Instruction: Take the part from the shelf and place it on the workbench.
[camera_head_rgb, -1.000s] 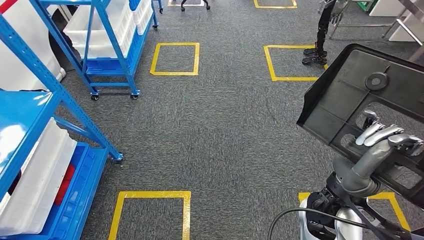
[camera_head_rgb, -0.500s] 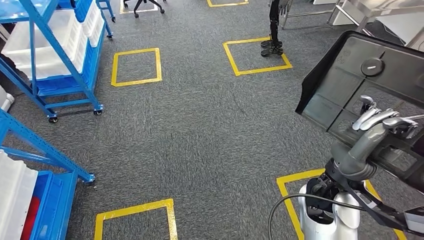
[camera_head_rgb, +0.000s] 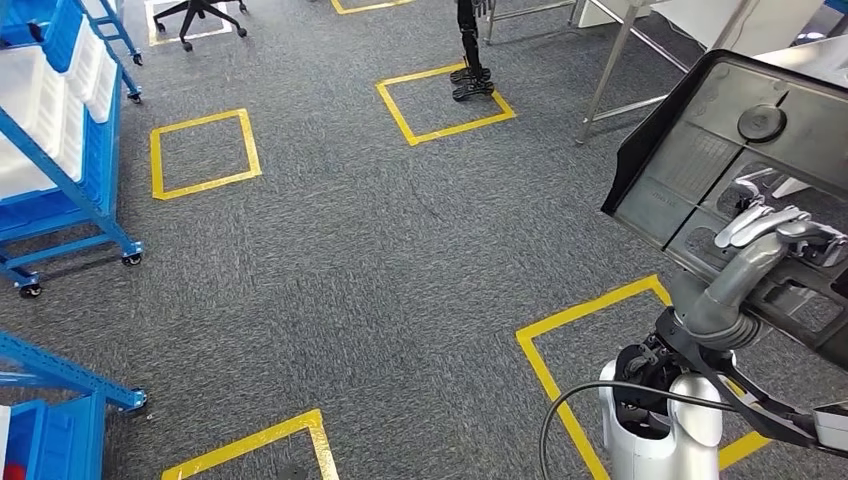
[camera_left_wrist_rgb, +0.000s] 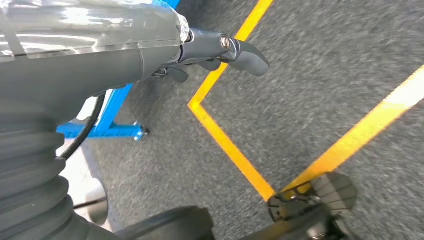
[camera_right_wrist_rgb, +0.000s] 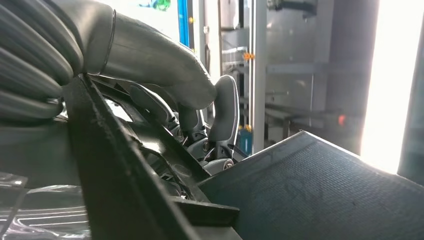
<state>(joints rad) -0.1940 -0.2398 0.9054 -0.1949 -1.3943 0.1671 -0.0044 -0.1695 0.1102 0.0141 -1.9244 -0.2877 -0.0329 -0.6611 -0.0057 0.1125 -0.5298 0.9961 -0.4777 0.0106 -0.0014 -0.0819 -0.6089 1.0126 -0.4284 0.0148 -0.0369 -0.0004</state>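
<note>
The part is a large black moulded plastic panel with cut-outs and a round boss, held tilted up at the right of the head view. My right hand grips it through one of its openings, fingers wrapped over the edge. The right wrist view shows the panel's textured black surface close up, with my right hand curled over its rim. My left hand hangs above the carpet, holding nothing, thumb out.
A metal-legged workbench stands at the far right. Blue wheeled shelves with white bins are at the left. Yellow taped squares mark the grey carpet. Dark robot feet and an office chair stand far off.
The whole view has swung to the right: the shelves slid off left and the workbench legs came into sight. My right hand keeps hold of the black panel.
</note>
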